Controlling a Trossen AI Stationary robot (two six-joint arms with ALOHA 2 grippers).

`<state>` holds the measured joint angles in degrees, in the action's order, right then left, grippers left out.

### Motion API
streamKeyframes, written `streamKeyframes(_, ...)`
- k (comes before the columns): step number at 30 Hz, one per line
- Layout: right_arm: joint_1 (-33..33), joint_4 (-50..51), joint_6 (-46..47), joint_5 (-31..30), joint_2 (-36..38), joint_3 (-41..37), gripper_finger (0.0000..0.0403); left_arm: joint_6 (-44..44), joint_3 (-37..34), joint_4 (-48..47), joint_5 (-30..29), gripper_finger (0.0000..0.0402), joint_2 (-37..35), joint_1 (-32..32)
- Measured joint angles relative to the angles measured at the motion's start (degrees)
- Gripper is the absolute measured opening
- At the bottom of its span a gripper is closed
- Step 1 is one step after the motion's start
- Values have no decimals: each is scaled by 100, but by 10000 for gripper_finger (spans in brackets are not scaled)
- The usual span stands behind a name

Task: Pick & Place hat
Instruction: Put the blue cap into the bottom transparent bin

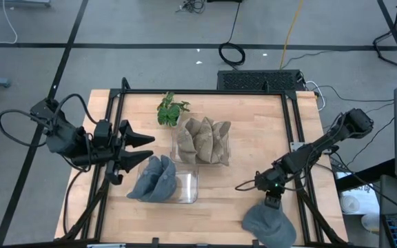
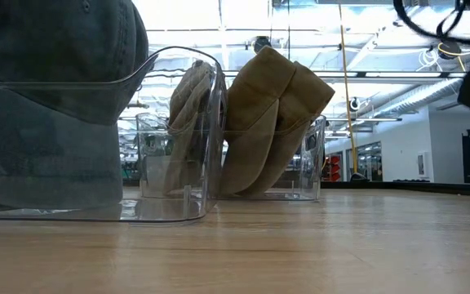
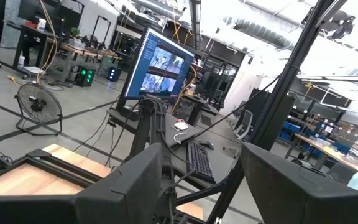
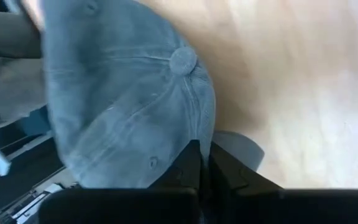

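Observation:
A loose grey-blue cap (image 1: 269, 224) lies crown-up on the wooden table by its near edge, right of centre. My right gripper (image 1: 271, 198) is at the cap's far side, shut on it; the right wrist view shows the crown with its top button (image 4: 183, 60) and my shut gripper (image 4: 204, 163). My left gripper (image 1: 142, 149) is open and held level above the table's left side, beside the clear bin of blue-grey hats (image 1: 158, 180). In the left wrist view it (image 3: 201, 186) looks out into the room. My right gripper pinches the cap's crown at its lower edge (image 4: 194, 130), next to the brim (image 4: 244, 148), between the two closed fingers. The fingers come from above, slanting in from the far side. The cap stays on the table, with the crown rounded below the fingers.
A second clear bin (image 1: 202, 141) holds tan hats, seen upright in the low view (image 2: 272, 122) behind the nearer bin wall (image 2: 96, 147). A small green plant (image 1: 171, 109) stands near the far edge. Bare wood lies between the bins and the cap. A black frame rail (image 1: 291, 131) runs along the right side.

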<state>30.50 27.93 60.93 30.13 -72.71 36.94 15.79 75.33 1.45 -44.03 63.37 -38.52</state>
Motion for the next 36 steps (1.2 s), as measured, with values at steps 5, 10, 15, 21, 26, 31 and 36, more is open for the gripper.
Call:
streamKeyframes(5,-20,158,-57,-17,332,286,1,163,0,11,0,230,-2,8)
streamKeyframes(10,-85,631,-31,-193,737,650,0,321,0,16,4,230,-7,167)
streamKeyframes(15,-157,1306,-54,-610,1122,1087,0,387,0,8,94,230,-7,388)
streamKeyframes(21,-201,1835,-261,-1409,1505,1471,0,393,1,11,320,230,-7,648)
streamKeyframes(26,-203,1888,-751,-2137,1681,1752,0,404,1,12,360,230,-7,781)
streamKeyframes(31,-203,1895,-1319,-2739,1781,2026,0,443,1,13,360,230,-8,847)
streamKeyframes(36,-203,1837,-1938,-3139,1908,2216,0,540,0,11,356,230,-7,850)
